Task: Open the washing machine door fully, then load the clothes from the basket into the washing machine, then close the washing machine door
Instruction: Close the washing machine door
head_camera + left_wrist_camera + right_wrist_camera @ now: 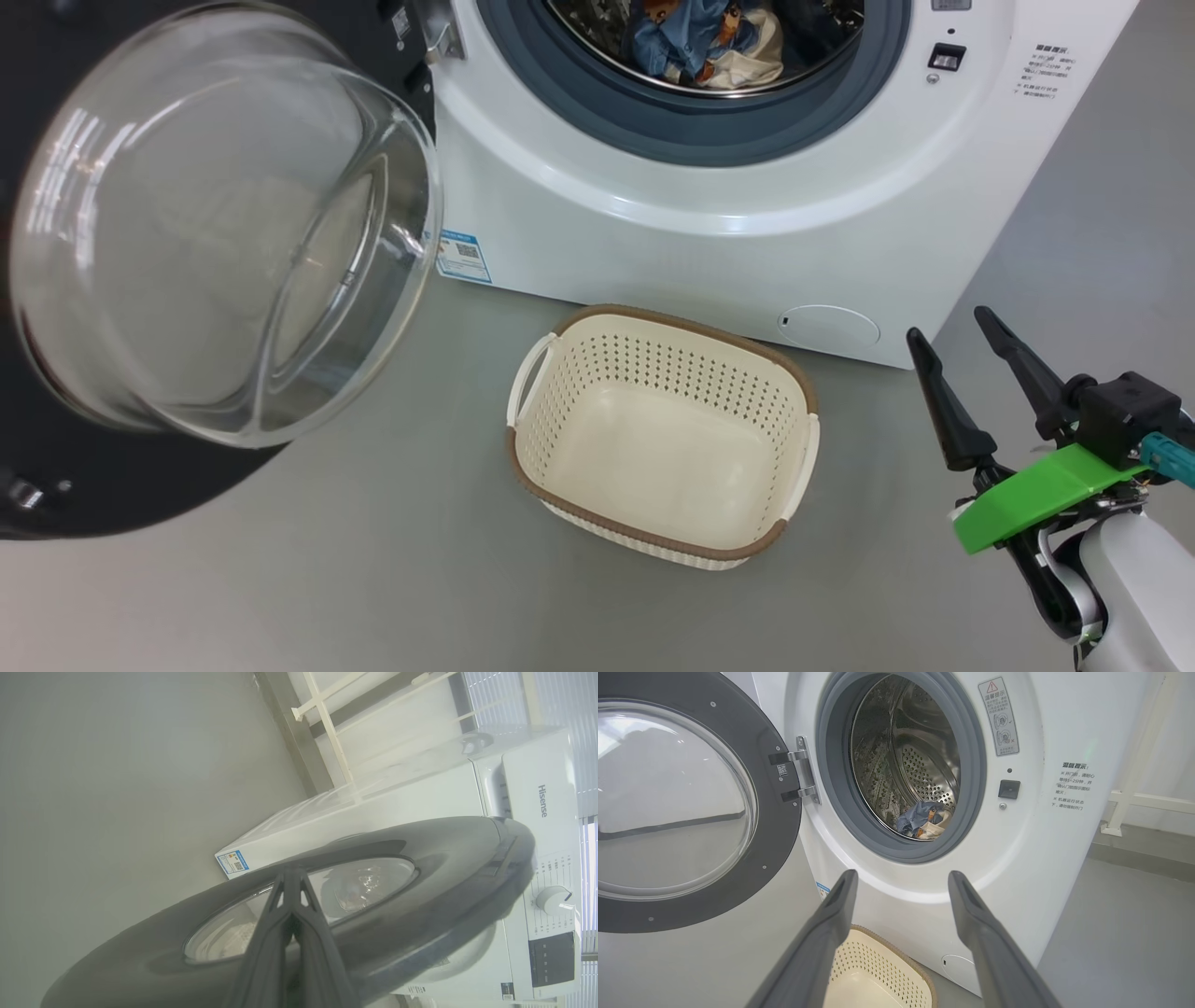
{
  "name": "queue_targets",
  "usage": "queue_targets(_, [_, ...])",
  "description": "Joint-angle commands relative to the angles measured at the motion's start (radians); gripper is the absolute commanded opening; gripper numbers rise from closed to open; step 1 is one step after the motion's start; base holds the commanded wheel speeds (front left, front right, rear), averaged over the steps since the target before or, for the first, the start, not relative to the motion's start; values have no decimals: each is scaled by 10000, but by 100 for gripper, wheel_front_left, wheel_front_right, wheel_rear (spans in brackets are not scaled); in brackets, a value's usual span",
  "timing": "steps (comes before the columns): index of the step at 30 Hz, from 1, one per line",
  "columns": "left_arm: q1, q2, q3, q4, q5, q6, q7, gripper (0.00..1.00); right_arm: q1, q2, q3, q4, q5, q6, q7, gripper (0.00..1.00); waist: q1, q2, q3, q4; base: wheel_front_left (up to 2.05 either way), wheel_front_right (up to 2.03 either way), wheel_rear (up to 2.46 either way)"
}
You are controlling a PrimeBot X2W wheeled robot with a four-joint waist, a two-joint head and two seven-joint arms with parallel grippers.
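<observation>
Now the clothes (700, 42) lie inside the washing machine (653, 252) at top centre, the left hand (290, 872) is clenched at the open washing machine door (224, 233), and the right hand (947, 323) is released, lower right.

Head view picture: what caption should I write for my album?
Empty basket sits before the washing machine, door swung open, clothes already inside.

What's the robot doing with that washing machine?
The robot is doing laundry. The clothes lie inside the washing machine, and the basket on the floor is empty. The washing machine door stands open. The left gripper, shut, is up against the door's outer side, probably to push it closed. The right gripper hangs open, holding nothing.
</observation>
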Motion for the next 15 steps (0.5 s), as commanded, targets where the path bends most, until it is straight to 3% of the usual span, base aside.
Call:
queue_targets(1, [192,304,33,-343,-193,-116,293,0,187,-46,125,-154,119,44,-118,100,0,-1,-36,16,0,0,0])
queue_targets(6, [560,186,-126,-1136,-354,28,1223,0,310,112,107,21,166,44,-128,100,0,-1,-249,44,0,0,0])
queue_targets(15, [1408,-52,-126,-3488,-840,1067,2558,0,487,635,4,90,286,44,-133,100,0,-1,-831,-27,0,0,0])
